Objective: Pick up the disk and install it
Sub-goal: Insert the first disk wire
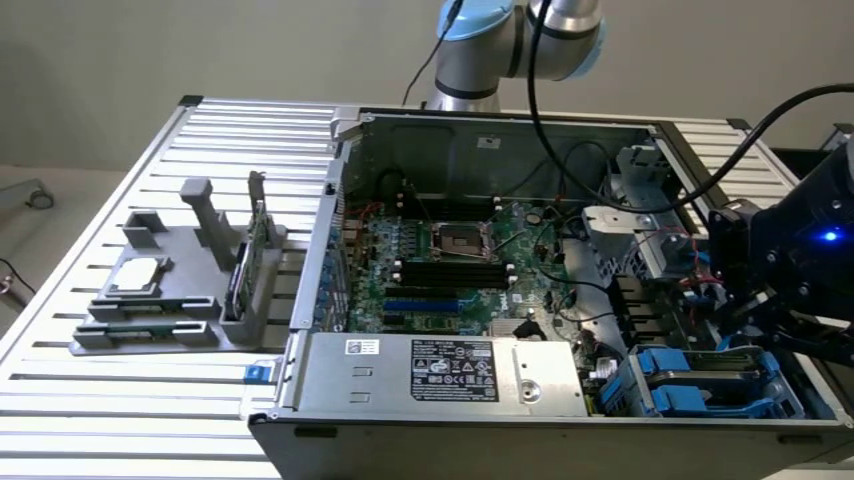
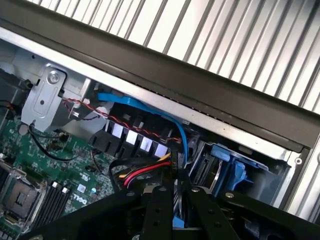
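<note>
Gripper, one: fingers closed on disk, one, held edge-on, at the exterior view's right, over drive bay. Beyond: computer case, one; motherboard, one; grey holder, one, far left.

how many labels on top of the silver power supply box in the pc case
2: a small white label toward the exterior view's left end of its top, and a large dark label near the middle. Hidden faces may carry more.

disk mostly hidden btw fingers
</note>
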You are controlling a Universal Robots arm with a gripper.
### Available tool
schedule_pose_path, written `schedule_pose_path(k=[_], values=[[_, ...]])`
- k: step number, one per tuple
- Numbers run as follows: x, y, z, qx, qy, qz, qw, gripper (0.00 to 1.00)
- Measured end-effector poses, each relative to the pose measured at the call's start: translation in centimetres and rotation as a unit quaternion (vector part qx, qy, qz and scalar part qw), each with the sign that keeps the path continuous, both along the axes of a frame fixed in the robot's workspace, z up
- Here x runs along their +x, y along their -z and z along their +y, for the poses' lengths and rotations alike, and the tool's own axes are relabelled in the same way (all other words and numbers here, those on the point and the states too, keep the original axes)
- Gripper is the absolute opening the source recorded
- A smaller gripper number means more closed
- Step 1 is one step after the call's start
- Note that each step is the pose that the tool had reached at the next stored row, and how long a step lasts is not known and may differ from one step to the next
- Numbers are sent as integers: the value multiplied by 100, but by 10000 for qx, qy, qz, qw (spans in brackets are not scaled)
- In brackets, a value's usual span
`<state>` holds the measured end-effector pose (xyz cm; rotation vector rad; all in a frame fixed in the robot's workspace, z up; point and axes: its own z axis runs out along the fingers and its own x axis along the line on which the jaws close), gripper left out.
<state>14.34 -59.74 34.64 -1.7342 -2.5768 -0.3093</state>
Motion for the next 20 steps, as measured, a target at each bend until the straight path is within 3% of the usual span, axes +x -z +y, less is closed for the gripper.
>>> schedule_pose_path(k=[4,8,10,12,14,17,20], values=[[0,-3,0,-79,168,1,9998,16],[0,-15,-2,-85,293,18,9995,16],[0,-18,-2,-75,347,53,9994,16],[0,-16,-4,-74,374,127,9992,16],[-2,-16,-6,-82,380,180,9991,16],[-5,-16,-10,-116,398,201,9989,16],[-3,-17,-10,-181,453,201,9986,16]])
